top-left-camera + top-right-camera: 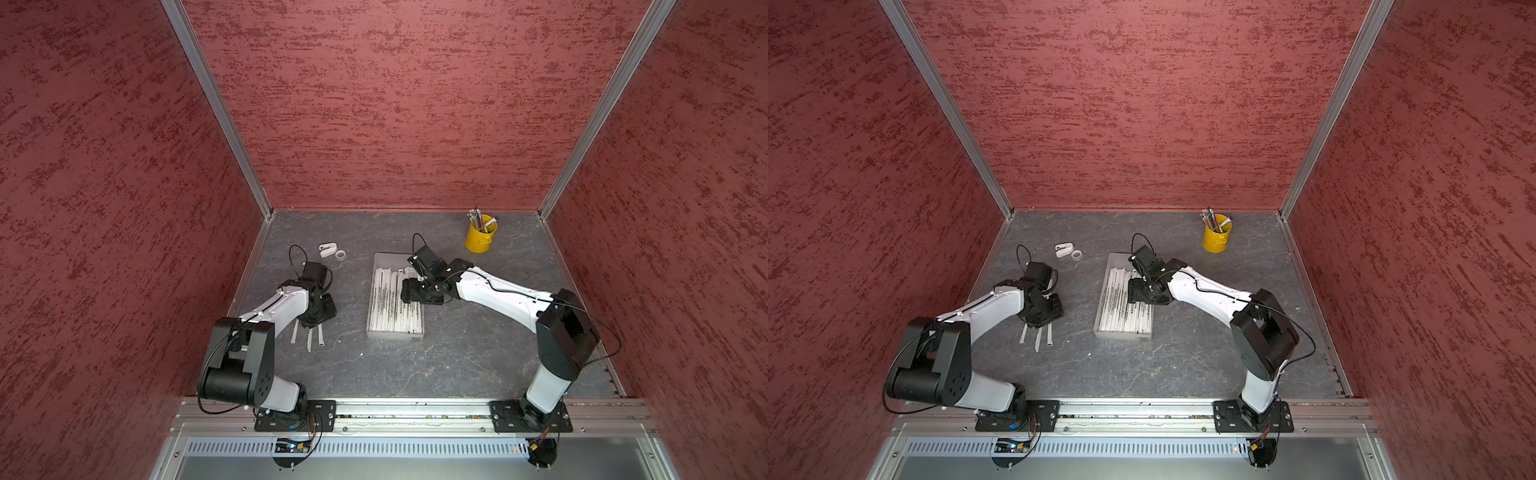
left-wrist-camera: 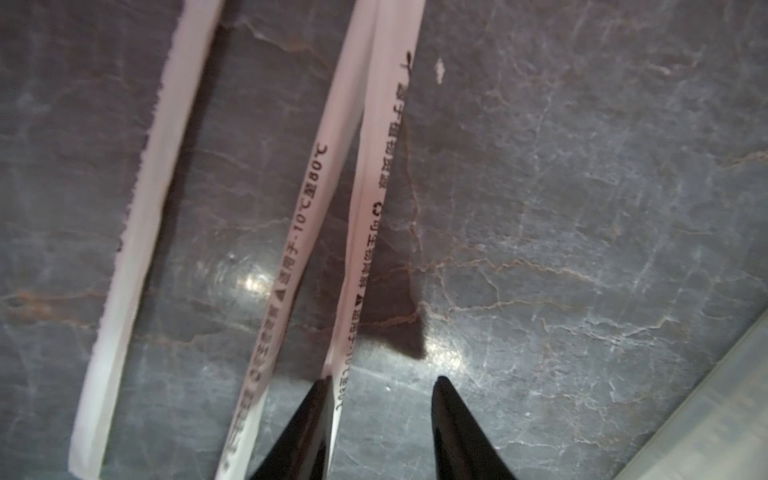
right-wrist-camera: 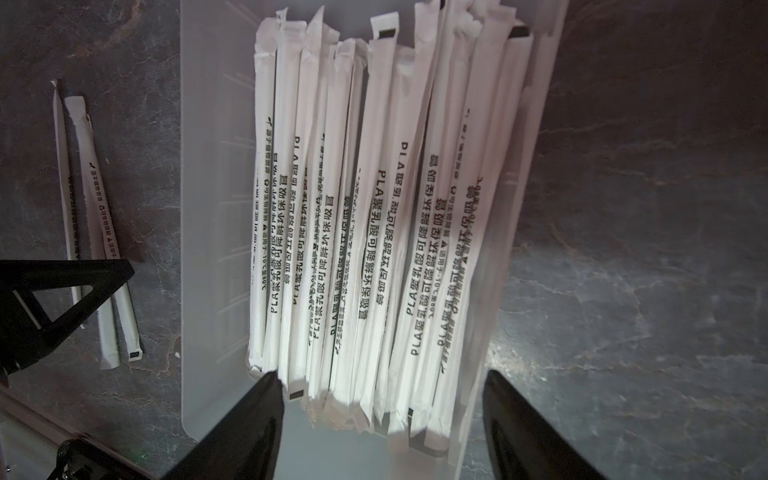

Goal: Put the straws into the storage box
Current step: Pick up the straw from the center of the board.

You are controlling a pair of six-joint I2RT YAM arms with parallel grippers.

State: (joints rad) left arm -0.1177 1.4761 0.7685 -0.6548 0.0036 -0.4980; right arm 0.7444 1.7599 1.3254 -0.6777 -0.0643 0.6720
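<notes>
Top views: grey marbled table within 3 red walls — left jaws and right jaws parted.

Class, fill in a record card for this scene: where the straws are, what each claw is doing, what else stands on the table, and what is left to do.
boxed: many straws lying lengthwise in the storage box
loose: three loose straws on the table, beside the left arm
left claw: open, down at the loose straws, one beside a fingertip
right claw: open, empty, over the storage box
other: yellow cup of pens, far right corner
remaining: three straws to box
</notes>
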